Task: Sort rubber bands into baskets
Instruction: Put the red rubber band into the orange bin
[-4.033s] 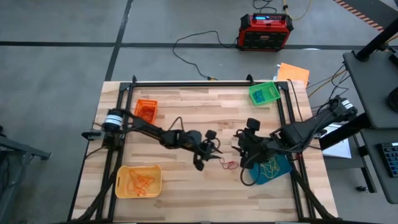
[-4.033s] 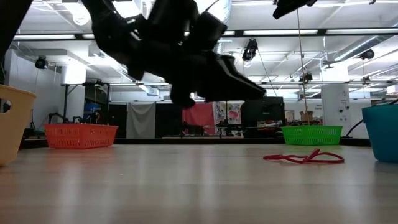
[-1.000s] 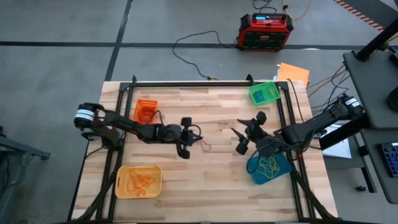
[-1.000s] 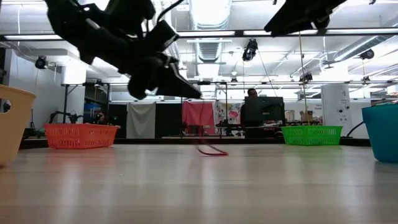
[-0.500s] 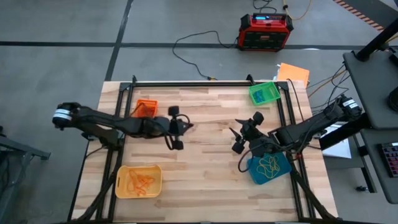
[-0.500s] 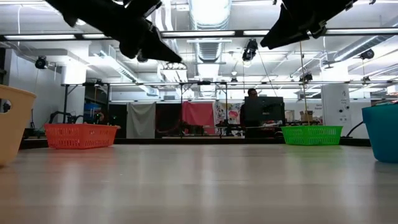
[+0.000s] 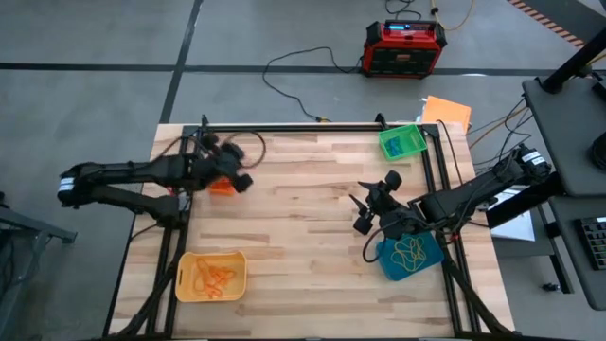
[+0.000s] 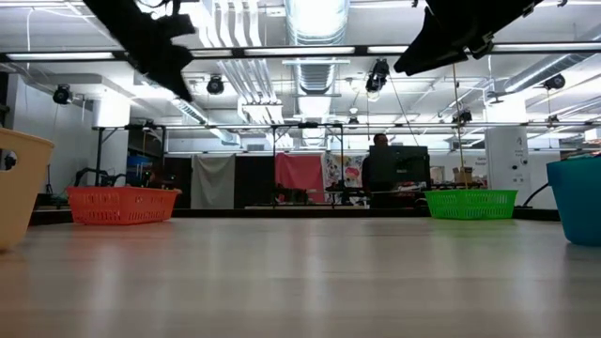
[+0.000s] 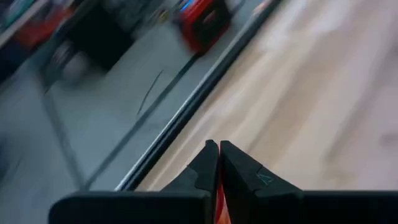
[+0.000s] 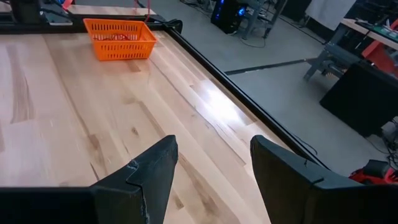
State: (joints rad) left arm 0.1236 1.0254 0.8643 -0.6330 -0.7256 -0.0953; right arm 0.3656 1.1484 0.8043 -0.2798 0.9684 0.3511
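The wooden tabletop (image 7: 312, 246) carries 4 baskets. The left gripper (image 7: 230, 170), over the orange basket (image 7: 220, 184), pinches a red rubber band (image 9: 219, 210): light, floppy, stretchy, best nipped on one strand. The right gripper (image 7: 369, 210), fingers apart, waits near the blue basket (image 7: 409, 258).

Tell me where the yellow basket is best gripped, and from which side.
Grip the yellow basket by its short end wall, at the handle slot that seems to show there, coming straight down from above. It stands upright and open, so that thin rim is free. The orange bands lie mid-basket, clear of that end.
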